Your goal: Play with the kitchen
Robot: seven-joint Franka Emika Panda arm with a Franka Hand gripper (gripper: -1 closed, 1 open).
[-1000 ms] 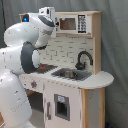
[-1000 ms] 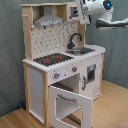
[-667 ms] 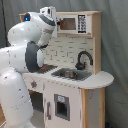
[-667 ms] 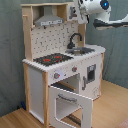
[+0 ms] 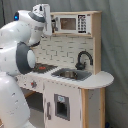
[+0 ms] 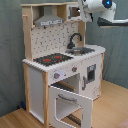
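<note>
No legible writing on kitchen (image 6: 60, 70); labels prob. too blurred.

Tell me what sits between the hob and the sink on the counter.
Nothing: in the second exterior view the hob and the sink lie side by side with only bare counter between.

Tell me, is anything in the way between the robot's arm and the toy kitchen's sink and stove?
Nothing visible blocks it. The arm is up beside the top shelf of the kitchen, and the air above the sink and hob is open. Only the black faucet sticks up behind the sink. The oven door hangs open lower down.
</note>
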